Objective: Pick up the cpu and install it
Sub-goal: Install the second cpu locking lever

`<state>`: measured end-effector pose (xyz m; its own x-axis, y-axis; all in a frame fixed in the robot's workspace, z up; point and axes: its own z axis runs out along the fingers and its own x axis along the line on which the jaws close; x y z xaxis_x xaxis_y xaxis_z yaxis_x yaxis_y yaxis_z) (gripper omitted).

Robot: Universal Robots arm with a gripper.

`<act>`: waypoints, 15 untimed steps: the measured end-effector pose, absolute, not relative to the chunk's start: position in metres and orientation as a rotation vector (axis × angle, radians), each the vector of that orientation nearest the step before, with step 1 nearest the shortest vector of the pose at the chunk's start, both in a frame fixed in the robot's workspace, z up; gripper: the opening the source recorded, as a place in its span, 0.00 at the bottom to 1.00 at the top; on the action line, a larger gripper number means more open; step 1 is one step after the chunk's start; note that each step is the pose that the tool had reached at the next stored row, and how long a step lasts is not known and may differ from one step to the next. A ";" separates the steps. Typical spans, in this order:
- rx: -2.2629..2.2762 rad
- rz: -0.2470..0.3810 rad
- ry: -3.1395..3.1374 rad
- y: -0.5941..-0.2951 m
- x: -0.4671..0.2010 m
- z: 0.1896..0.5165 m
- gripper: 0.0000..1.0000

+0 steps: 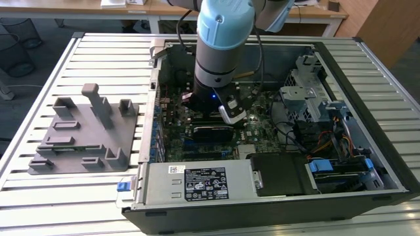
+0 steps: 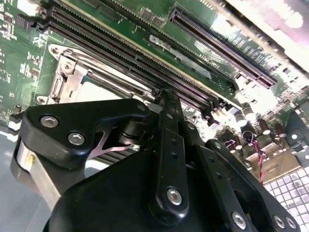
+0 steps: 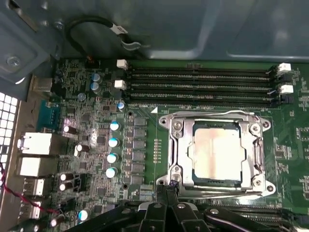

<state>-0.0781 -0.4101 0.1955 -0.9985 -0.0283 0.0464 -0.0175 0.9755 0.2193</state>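
Note:
The cpu (image 3: 216, 150) lies flat inside the motherboard socket, its silvery top facing up within the metal frame (image 3: 174, 145). In the second wrist view a pale part of the cpu (image 2: 99, 92) shows past the gripper's black linkage. My gripper (image 3: 168, 186) hovers just beside the socket's edge, next to one corner of the frame. Its two fingers are pressed together with nothing between them, and their tips (image 2: 164, 94) meet above the memory slots. In the exterior view the arm (image 1: 220, 59) reaches down into the open computer case.
Empty memory slots (image 3: 203, 82) run along one side of the socket, and capacitors (image 3: 114, 145) stand on another. On the exterior view's left a grey fixture stand (image 1: 85, 132) sits on the slatted table. Power supply (image 1: 196, 182), drive cage (image 1: 308, 98) and cables crowd the case.

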 end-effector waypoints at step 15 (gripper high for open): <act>0.038 -0.417 -3.065 -0.410 -0.081 0.191 0.11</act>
<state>-0.0814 -0.4101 0.1905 -0.9985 -0.0307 0.0447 -0.0177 0.9634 0.2674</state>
